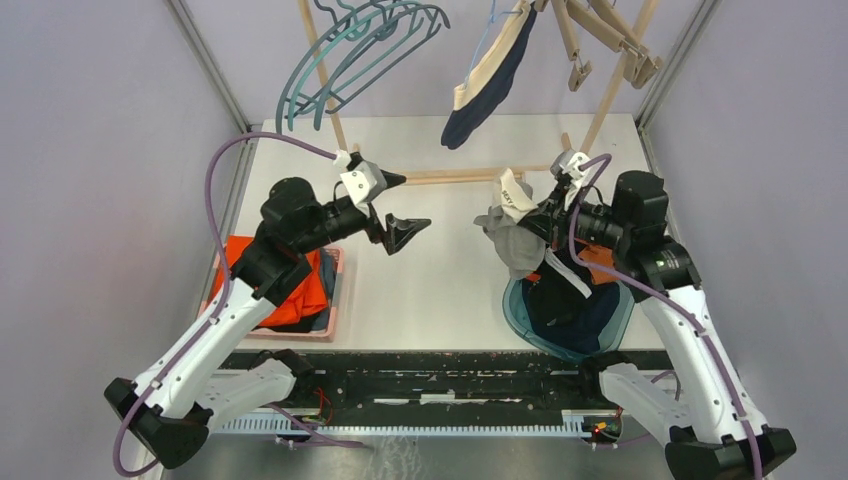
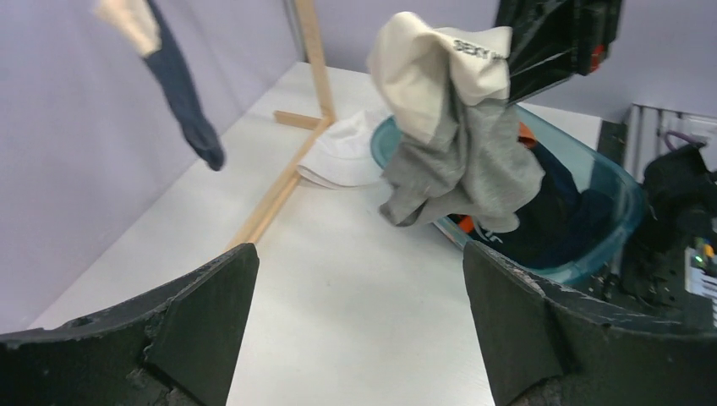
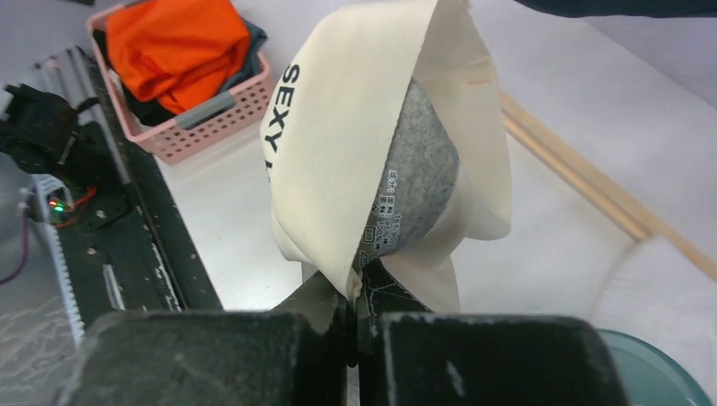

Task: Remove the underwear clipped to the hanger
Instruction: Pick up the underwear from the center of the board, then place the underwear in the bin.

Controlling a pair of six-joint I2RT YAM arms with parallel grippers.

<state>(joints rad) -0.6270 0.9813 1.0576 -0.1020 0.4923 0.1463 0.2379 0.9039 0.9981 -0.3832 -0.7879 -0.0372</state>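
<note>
A grey underwear with a cream waistband [image 1: 508, 240] hangs high above the table, my right gripper [image 1: 535, 214] shut on its waistband. The right wrist view shows the jaws [image 3: 359, 303] pinched on the cream band of this garment [image 3: 372, 127]. A navy and cream underwear [image 1: 488, 78] still hangs from the hanger [image 1: 497, 22] at the back. My left gripper [image 1: 404, 206] stands open and empty over the table's middle, left of the held garment [image 2: 461, 152]. Its fingers [image 2: 211, 313] are wide apart around nothing.
A teal basin [image 1: 615, 322] with dark and orange garments sits under the right arm. A pink tray [image 1: 337, 290] with an orange cloth is at the left. A wooden rack bar [image 1: 450, 177], teal hangers [image 1: 350, 50] and wooden clips [image 1: 605, 40] are at the back. A white cloth [image 2: 342, 161] lies by the bar.
</note>
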